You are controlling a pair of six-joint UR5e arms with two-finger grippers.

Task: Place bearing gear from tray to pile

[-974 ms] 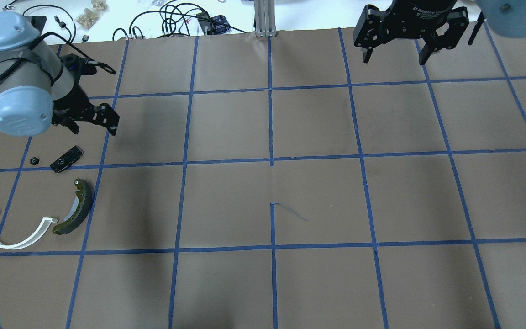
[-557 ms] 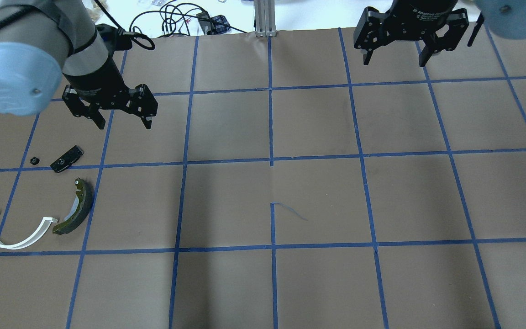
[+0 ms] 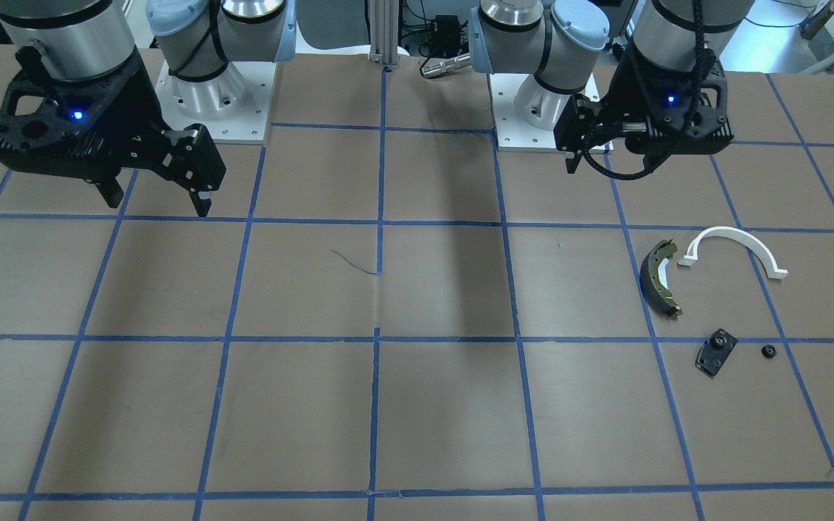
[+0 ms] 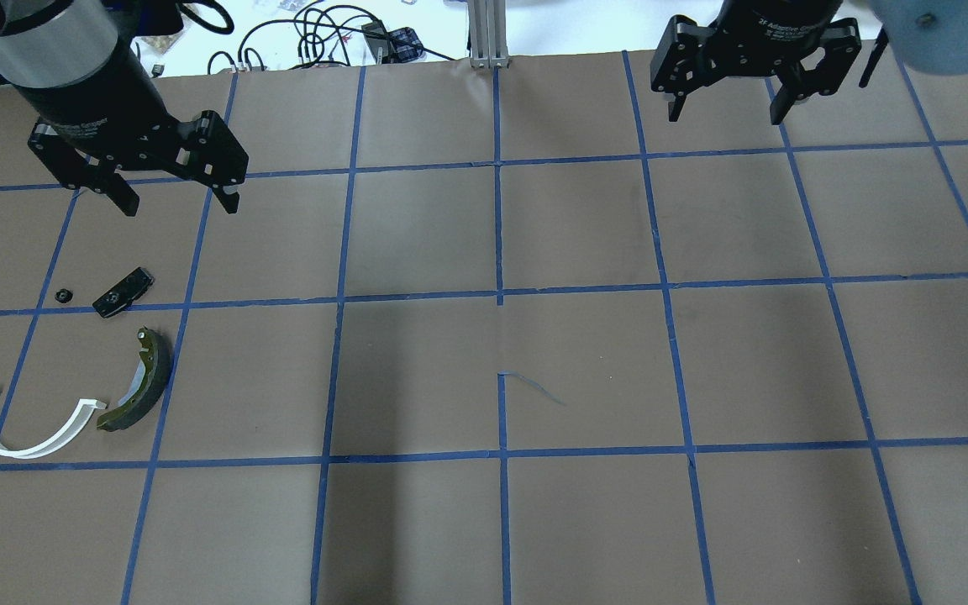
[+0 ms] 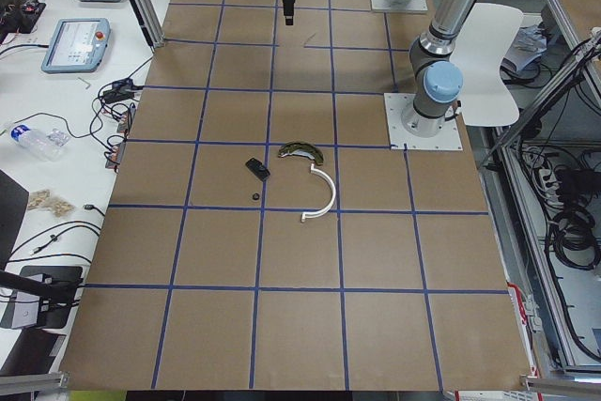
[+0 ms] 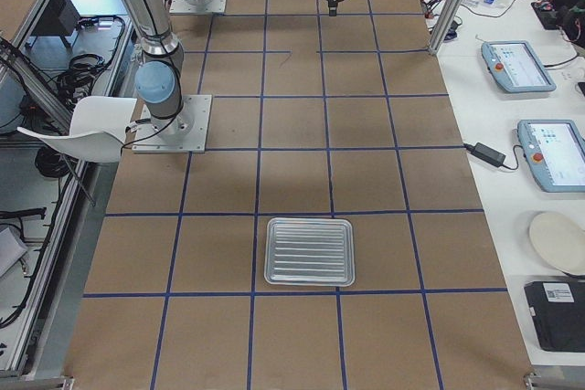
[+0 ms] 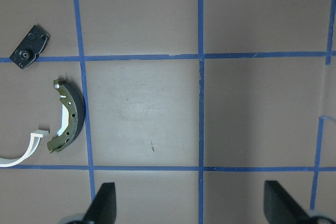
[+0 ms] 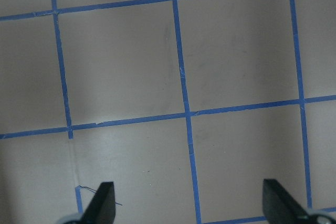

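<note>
**Both grippers released, gear down beside the pile**

Over to the overhead view. The left gripper (image 4: 180, 202) hangs at the upper left of the frame, jaws spread wide with nothing between them. Below it and well apart, the pile lies on the brown worktop (image 4: 492, 227), hard against the left edge.

And there is the gear (image 4: 64, 295), a small black round part flat on the paper. It sits just beside the black plate (image 4: 123, 292) and is not touching it. Lower down comes the shoe (image 4: 152, 374), olive and curved, lying alongside a blue tape line. One tip of it is close to the end of the white arc (image 4: 9, 451). Whether those two touch cannot be told from up here.

The left wrist view looks straight down. Its two fingertips (image 7: 105, 205) stand far apart at the bottom edge. The shoe, the arc's end and the plate are all tucked into the left side of that frame.

At the upper right of the overhead view is the right gripper (image 4: 723, 109), let go too, its fingers wide apart above the taped grid. Its wrist view shows only brown paper and blue lines between the tips.

The tray (image 6: 309, 251) shows in the lower centre of the exterior right view. It is ribbed metal, lying flat on the worktop, far from both arms.
</note>
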